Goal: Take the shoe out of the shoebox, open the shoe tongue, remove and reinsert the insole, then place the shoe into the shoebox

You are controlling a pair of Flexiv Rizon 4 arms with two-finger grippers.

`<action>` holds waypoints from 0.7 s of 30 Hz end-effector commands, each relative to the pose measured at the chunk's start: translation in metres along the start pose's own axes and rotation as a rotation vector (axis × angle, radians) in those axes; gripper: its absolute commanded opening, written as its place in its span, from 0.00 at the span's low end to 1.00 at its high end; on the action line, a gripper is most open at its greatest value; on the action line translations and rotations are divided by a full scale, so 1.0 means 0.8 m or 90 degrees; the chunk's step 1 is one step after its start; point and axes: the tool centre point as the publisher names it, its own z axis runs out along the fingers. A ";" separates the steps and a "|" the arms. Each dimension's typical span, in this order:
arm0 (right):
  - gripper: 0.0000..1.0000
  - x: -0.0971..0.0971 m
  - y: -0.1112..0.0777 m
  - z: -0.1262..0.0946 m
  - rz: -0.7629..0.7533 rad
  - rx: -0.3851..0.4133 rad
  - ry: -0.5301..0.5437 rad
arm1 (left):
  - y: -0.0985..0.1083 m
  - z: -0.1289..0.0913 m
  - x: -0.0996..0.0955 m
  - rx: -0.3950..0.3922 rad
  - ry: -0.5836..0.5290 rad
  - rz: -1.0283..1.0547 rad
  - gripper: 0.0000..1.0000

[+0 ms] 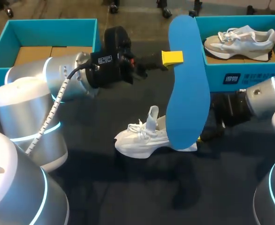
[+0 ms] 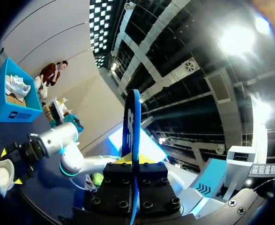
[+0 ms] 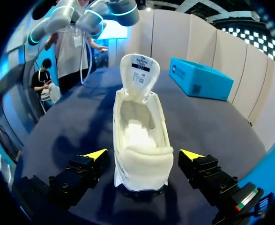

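Left gripper, clamped on the blue insole above the white shoe, should slide it in toe-first (tongue stands up); right gripper, fingers spread astride the shoe, could brace it.

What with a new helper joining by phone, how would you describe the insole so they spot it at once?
On the dark table, find the white shoe standing near its middle. Raised over it, the left gripper holds the insole in its jaws. It is the only flat, bright blue, foot-shaped thing there.
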 end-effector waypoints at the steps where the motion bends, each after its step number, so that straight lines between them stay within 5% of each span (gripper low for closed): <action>1: 1.00 0.008 0.020 -0.018 -0.001 0.104 0.000 | 0.002 0.001 0.001 0.003 -0.001 0.000 0.00; 21: 1.00 0.017 0.064 -0.040 -0.057 0.290 0.025 | 0.002 0.001 0.001 0.003 -0.001 0.000 0.00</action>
